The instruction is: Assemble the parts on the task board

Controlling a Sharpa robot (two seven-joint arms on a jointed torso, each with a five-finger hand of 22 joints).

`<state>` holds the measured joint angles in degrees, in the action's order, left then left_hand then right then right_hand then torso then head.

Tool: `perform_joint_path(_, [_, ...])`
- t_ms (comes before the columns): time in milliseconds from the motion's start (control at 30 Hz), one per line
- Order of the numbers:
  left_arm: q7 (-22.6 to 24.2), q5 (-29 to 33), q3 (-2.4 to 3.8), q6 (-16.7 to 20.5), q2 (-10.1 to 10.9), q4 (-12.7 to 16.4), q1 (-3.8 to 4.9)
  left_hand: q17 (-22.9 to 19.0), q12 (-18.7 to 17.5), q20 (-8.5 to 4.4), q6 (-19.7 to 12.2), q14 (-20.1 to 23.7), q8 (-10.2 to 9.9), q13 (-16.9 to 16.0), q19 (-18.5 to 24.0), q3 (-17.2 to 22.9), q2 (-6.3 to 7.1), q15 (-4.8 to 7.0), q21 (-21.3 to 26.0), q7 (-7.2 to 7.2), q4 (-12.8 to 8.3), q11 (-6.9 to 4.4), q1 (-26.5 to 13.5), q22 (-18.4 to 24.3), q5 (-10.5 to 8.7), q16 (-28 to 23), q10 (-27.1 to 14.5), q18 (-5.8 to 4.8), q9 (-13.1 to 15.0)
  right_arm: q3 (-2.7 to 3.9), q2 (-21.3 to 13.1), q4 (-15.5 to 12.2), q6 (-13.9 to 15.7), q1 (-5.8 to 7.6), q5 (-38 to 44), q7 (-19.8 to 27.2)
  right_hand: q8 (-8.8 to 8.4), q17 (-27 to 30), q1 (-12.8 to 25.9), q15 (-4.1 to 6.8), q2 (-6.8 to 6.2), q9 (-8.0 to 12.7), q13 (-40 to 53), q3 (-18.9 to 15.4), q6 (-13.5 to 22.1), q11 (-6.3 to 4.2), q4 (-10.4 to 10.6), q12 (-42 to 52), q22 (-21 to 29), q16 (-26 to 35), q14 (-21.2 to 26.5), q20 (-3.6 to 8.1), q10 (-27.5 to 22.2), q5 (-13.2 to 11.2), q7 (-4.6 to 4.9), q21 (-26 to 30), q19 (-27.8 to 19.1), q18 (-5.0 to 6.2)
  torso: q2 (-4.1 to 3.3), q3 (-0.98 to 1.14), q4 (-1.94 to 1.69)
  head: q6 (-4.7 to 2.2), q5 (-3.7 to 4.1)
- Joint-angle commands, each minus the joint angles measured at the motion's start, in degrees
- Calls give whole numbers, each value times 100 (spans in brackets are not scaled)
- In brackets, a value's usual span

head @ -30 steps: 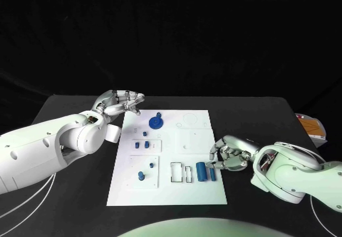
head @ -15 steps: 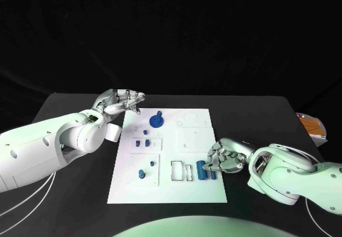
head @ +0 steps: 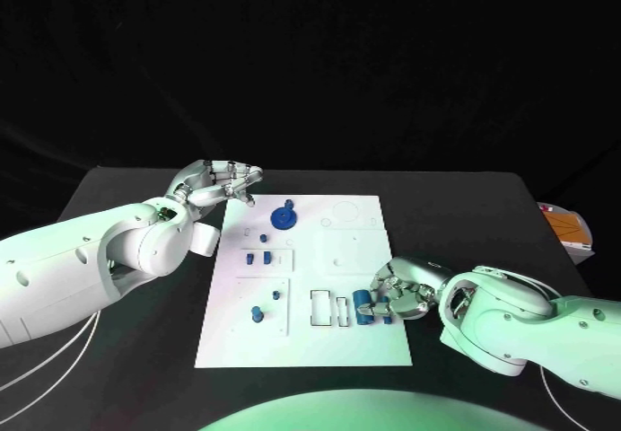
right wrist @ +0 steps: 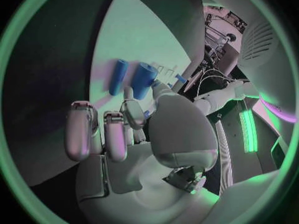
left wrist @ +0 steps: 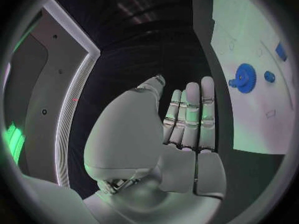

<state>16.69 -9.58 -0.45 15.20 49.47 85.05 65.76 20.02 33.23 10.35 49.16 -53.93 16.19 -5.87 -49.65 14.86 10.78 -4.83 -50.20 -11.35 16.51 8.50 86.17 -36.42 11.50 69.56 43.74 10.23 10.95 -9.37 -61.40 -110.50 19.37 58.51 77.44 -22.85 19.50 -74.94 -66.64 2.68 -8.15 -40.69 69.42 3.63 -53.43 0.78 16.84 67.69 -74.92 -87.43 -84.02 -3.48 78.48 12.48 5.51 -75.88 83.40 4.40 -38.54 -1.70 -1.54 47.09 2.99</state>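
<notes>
Parts on the task board (head: 304, 346) are small blue pieces spread over the white plate, which lies in the middle of the black tabletop (head: 129, 359). Nearest the robot, at the board's right edge, the right hand (head: 395, 292) rests low over two blue cylinders (head: 368, 309) that lie side by side. In the right wrist view its fingertips (right wrist: 134, 107) reach down to the thicker cylinder (right wrist: 143, 80), with the slimmer one (right wrist: 117, 76) just beside it; whether the hand actually grips either piece I cannot tell, as the fingers hide the contact. Just left of the cylinders sit two narrow rectangular slots (head: 330, 310) in the board. Further left, a short blue peg (head: 258, 315) stands on a square panel. Beyond that, near the middle of the board, a pair of small blue pieces (head: 259, 259) sits on another panel. Farther still, a blue gear (head: 283, 218) lies near the board's far edge. At the far left corner of the board, the left hand (head: 223, 186) hangs above the tabletop holding nothing; the left wrist view shows its fingers (left wrist: 192, 117) straight and close together, with the gear (left wrist: 244, 74) off to one side.
</notes>
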Motion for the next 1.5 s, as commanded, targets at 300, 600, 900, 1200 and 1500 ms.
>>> perform_joint_path(300, [-19,-12,4,-127,7,24,1,-9,36,13,-44,26,31,-4,-46,-41,9,9,43,-17,10,3,-72,10,-29,39,4,30,-6,-4,206,98,-152,-139,715,-481,60,-567,73,29,148,-79,132,-316,-21,-1,-2,117,-614,-19,-427,23,77,-222,-34,17,34,-114,6,-5,-5,21,-19])
perform_joint_path(600, [-38,-12,4,-157,16,29,1,-13,31,14,-49,36,37,3,-44,-50,1,4,53,-21,4,9,-68,14,-27,39,-35,29,-7,-3,305,93,39,-178,772,-584,43,-604,-571,55,325,-116,305,-353,-55,-27,-27,244,-655,-29,-434,49,148,488,-56,2,56,-121,6,-7,3,24,-15])
perform_joint_path(900, [-44,-12,4,-166,11,25,1,-14,30,14,-50,38,39,4,-44,-50,-1,3,55,-21,2,11,-64,15,-25,39,-43,29,-7,-3,276,19,576,-184,444,-594,-3,-648,-1017,94,537,-71,482,-24,-184,-79,-30,405,-692,-41,-443,79,245,702,-113,-21,77,-128,10,-7,3,14,-15])
perform_joint_path(1200, [-46,-12,4,-164,2,11,0,-16,29,14,-50,42,43,7,-43,-53,-5,1,58,-23,1,13,-60,17,-25,39,-57,28,-8,14,196,-250,1026,-78,138,-533,0,-662,-941,107,543,-61,554,39,-265,-92,-5,481,-694,-45,-445,93,295,712,-128,-11,77,-127,11,-7,5,-3,-21])
perform_joint_path(1500, [-46,-12,3,-167,-2,16,0,-16,29,15,-50,44,45,8,-43,-54,-7,0,60,-24,0,14,-56,18,-24,40,-65,28,-8,24,308,-344,1037,58,-42,-468,-6,-689,-854,112,542,-53,595,58,-295,-98,-4,523,-717,-52,-450,98,323,722,-135,-44,93,-134,6,-11,-3,4,-31])
